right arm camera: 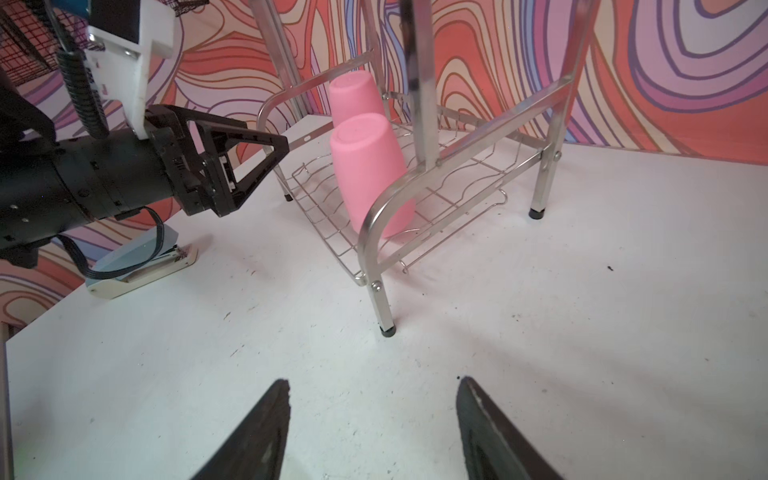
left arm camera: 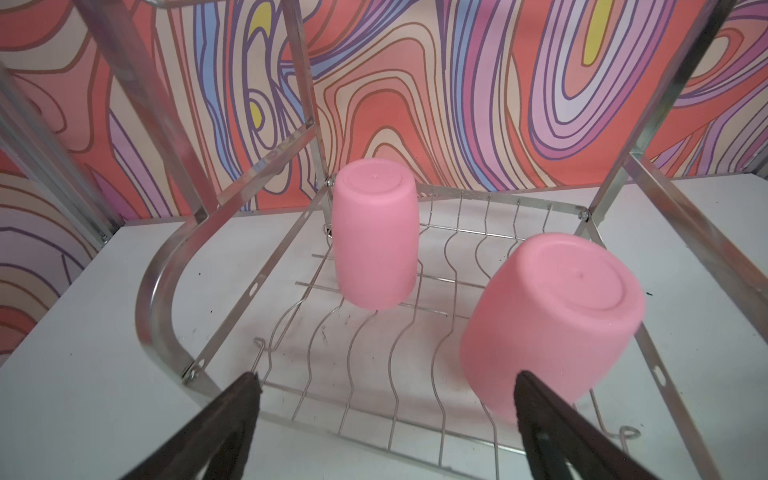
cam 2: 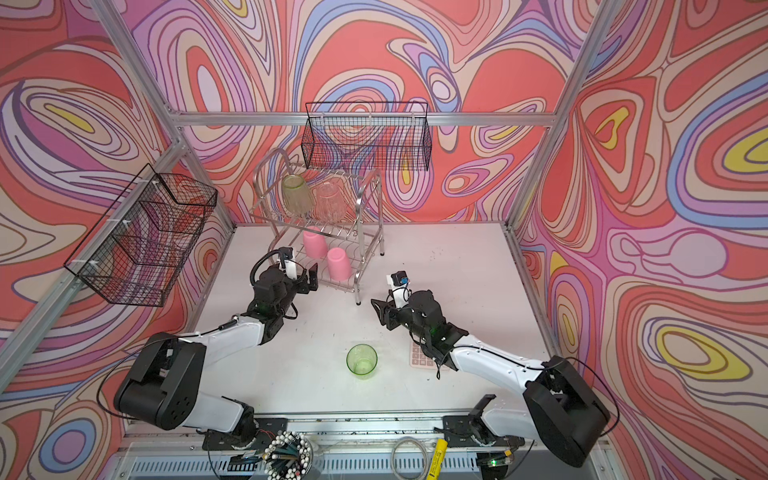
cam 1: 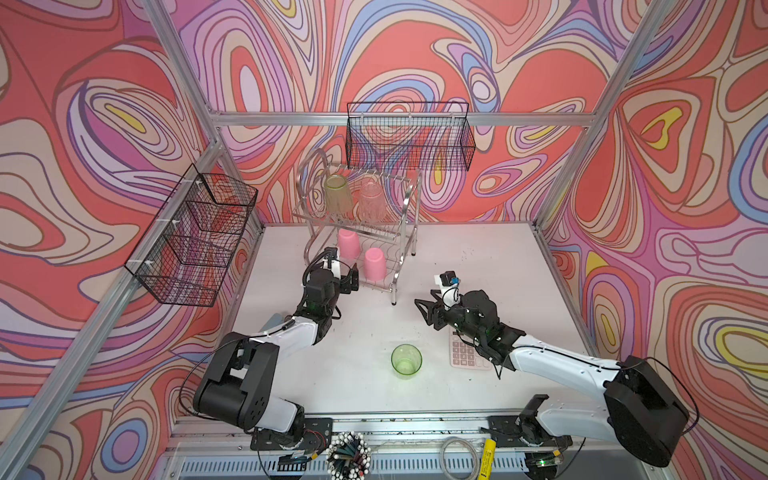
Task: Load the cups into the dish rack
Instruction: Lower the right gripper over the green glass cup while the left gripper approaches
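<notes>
Ahead of my wide, empty left tool (left arm camera: 386, 376), four cups (left arm camera: 374, 232) are sitting racked; one green cup (cam 1: 406, 360) is waiting beside my parted, empty right tool (right arm camera: 374, 381).

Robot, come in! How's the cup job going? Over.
Left gripper open by rack, right gripper open, both empty. Four cups racked, green cup waits on table. Nothing blocks it.

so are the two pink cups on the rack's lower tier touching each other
Apart. The left wrist view shows bare dish rack wires between the far pink cup and the near pink cup.
</notes>
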Tool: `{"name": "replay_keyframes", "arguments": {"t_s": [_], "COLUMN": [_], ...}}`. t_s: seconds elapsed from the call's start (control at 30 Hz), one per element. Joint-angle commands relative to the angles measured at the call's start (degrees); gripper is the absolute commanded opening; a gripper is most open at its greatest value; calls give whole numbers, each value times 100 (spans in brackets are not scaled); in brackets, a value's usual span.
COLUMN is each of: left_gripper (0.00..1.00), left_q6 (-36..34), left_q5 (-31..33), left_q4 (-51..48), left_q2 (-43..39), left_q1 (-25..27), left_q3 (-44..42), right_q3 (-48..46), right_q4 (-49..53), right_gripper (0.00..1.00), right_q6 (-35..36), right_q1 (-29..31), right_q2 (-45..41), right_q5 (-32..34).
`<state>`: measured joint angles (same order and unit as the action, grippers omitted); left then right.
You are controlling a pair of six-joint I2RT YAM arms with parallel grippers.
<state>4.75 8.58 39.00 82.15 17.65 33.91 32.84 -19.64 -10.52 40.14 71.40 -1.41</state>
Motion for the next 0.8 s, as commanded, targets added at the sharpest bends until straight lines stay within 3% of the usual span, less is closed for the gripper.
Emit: {"name": "replay_keyframes", "arguments": {"t_s": [0.0, 0.37, 0.63, 0.77], "left_gripper": [97, 94, 93, 93], "left_q6": [284, 1651, 2653, 2924], "left_q5": [503, 891, 536, 342], "left_q4": [-533, -3560, -5880, -6420], "left_q2": [-492, -2085, -2137, -2140], "left_q1": [149, 349, 345, 348], "left_q3": [-199, -140, 358, 432], "right_q3": [204, 807, 1426, 1875], "right_q4": [561, 2323, 3491, 4173], "right_gripper": [65, 62, 56, 51], "right_q6": [282, 511, 507, 438], "right_q1": [284, 1254, 1901, 2253], "right_q2": [-193, -337, -62, 268], "right_q5": [436, 949, 943, 1054]}}
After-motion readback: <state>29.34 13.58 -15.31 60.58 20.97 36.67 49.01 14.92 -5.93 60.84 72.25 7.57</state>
